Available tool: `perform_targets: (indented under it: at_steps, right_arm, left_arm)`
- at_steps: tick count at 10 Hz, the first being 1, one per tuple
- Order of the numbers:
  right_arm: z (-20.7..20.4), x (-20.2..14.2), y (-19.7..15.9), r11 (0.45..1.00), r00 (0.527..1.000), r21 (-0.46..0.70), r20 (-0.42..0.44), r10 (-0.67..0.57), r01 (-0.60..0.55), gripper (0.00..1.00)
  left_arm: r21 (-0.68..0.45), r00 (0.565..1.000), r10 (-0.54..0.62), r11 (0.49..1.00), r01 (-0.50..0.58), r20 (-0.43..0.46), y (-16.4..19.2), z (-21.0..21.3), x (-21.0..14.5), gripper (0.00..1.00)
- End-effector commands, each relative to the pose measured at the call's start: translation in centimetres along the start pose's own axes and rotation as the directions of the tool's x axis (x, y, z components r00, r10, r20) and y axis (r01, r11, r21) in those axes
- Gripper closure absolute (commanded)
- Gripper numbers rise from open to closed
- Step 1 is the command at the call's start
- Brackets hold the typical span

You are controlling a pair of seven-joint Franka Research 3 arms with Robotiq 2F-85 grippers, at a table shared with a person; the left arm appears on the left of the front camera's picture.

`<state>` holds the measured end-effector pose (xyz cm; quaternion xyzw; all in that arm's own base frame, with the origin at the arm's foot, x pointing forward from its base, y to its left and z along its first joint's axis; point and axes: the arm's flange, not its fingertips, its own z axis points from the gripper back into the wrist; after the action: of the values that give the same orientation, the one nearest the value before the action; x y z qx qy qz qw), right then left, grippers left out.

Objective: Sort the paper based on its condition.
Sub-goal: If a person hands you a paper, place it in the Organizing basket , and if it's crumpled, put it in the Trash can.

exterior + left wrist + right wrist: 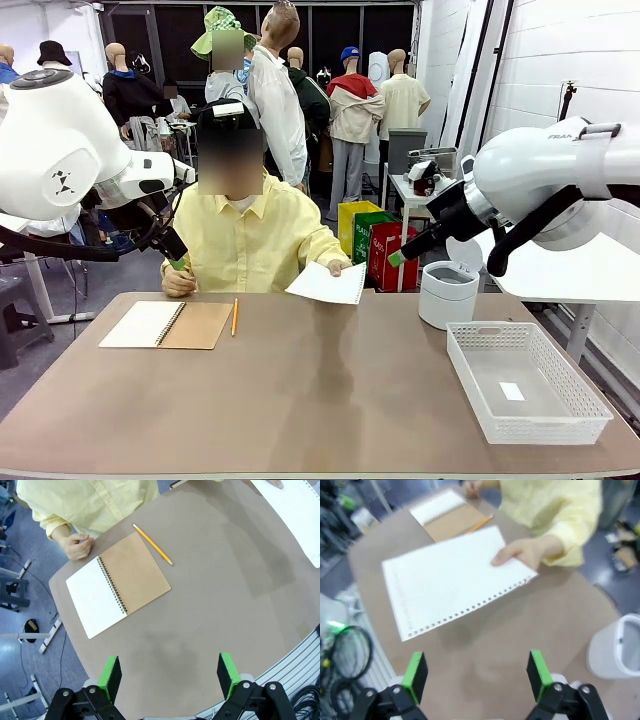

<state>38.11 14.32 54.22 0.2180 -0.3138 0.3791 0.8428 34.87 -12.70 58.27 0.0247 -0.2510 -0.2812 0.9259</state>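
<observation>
A person in a yellow shirt holds out a flat, smooth white sheet of paper [328,283] above the far side of the table, gripped at one corner by a hand [521,554]. In the right wrist view the paper [451,577] lies flat in the air ahead of my right gripper [477,674], which is open with nothing between its fingers. My right gripper [397,258] hangs raised to the right of the sheet. My left gripper [170,672] is open and empty, high over the table's left part; in the front view its green pad [178,264] shows near the person's other hand.
An open spiral notebook [166,324] with a brown cover lies at the left, an orange pencil [234,317] beside it. A white round bin [448,293] stands at the far right, and a white mesh basket [524,383] sits at the near right.
</observation>
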Motion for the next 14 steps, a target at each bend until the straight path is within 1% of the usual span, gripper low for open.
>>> perform_targets:
  at_steps: [1, 2, 4, 5, 6, 7, 11, 12, 13, 14]
  right_arm:
    - [-0.3, 0.5, -0.8, 0.978, 0.979, 0.049, -0.054, -0.199, 0.202, 0.00]
    - [-0.6, 0.0, -1.2, 0.966, 0.966, 0.061, -0.077, -0.247, 0.252, 0.00]
    - [-1.4, -1.2, -1.9, 0.926, 0.933, 0.131, -0.125, -0.339, 0.354, 0.00]
    - [-1.7, -1.4, -2.1, 0.910, 0.922, 0.162, -0.137, -0.363, 0.382, 0.00]
    - [-1.4, -1.3, -1.9, 0.926, 0.936, 0.155, -0.132, -0.327, 0.345, 0.00]
    - [-1.6, -2.0, -1.8, 0.933, 0.938, 0.127, -0.131, -0.320, 0.336, 0.00]
    - [-1.5, -2.1, -1.7, 0.930, 0.933, 0.121, -0.139, -0.330, 0.347, 0.00]
    - [-2.6, -1.1, -3.0, 0.838, 0.845, 0.121, -0.141, -0.516, 0.532, 0.00]
    - [-3.8, -1.2, -4.2, 0.738, 0.753, 0.154, -0.167, -0.636, 0.657, 0.00]
    - [-5.1, -1.9, -5.2, 0.634, 0.657, 0.174, -0.192, -0.729, 0.754, 0.00]
  left_arm:
    - [-0.001, 1.000, -0.003, 1.000, 0.003, 0.007, 0.0, 0.0, 0.0, 0.00]
    - [-0.001, 1.000, -0.003, 1.000, 0.003, 0.007, 0.0, 0.0, 0.0, 0.00]
    - [-0.001, 1.000, -0.003, 1.000, 0.003, 0.007, 0.0, 0.0, 0.0, 0.00]
    - [-0.001, 1.000, -0.003, 1.000, 0.003, 0.007, 0.0, 0.0, 0.0, 0.00]
    - [-0.001, 1.000, -0.003, 1.000, 0.003, 0.007, 0.0, 0.0, 0.0, 0.00]
    - [-0.001, 1.000, -0.003, 1.000, 0.003, 0.007, 0.0, 0.0, 0.0, 0.00]
    - [-0.001, 1.000, -0.003, 1.000, 0.003, 0.007, 0.0, 0.0, 0.0, 0.00]
    - [-0.001, 1.000, -0.003, 1.000, 0.003, 0.007, 0.0, 0.0, 0.0, 0.00]
    - [-0.001, 1.000, -0.003, 1.000, 0.003, 0.007, 0.0, 0.0, 0.0, 0.00]
    - [-0.001, 1.000, -0.003, 1.000, 0.003, 0.007, 0.0, 0.0, 0.0, 0.00]
